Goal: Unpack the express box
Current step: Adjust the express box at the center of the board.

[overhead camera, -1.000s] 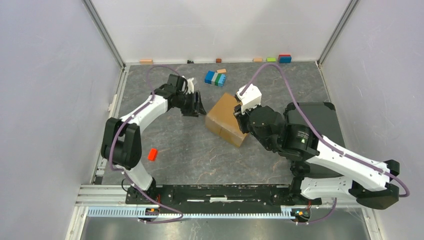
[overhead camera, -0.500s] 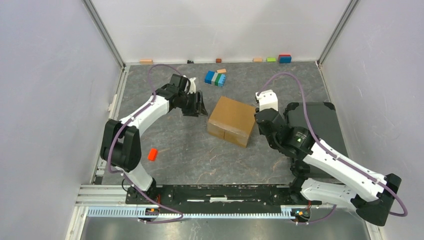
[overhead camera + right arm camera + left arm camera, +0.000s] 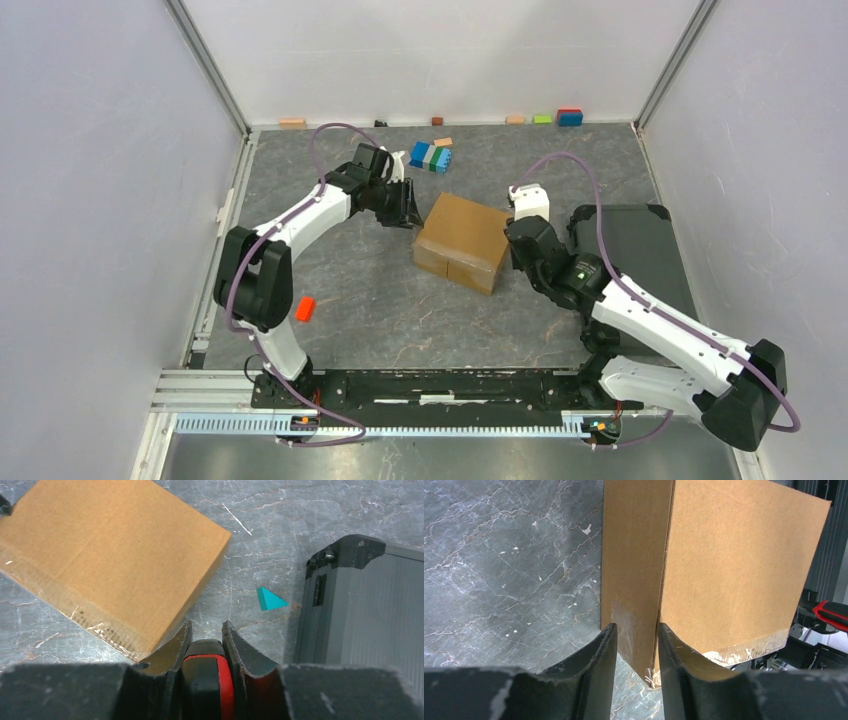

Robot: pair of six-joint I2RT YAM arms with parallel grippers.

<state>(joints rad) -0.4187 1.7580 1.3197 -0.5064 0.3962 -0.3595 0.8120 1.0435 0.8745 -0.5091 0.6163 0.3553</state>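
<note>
The express box (image 3: 463, 242) sits closed mid-table, with open grey table (image 3: 380, 300) along its near edge. The left gripper (image 3: 636, 630) straddles its left edge, jaws part-spread, and I cannot tell whether they grip. The right gripper (image 3: 206, 630) pinches a red-and-black tool (image 3: 206, 675) beside the box's right edge, near a black case (image 3: 640, 245).

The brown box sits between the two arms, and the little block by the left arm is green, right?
No, the little block by the left arm is red, as the top view shows. The rest about the brown box is right.
</note>
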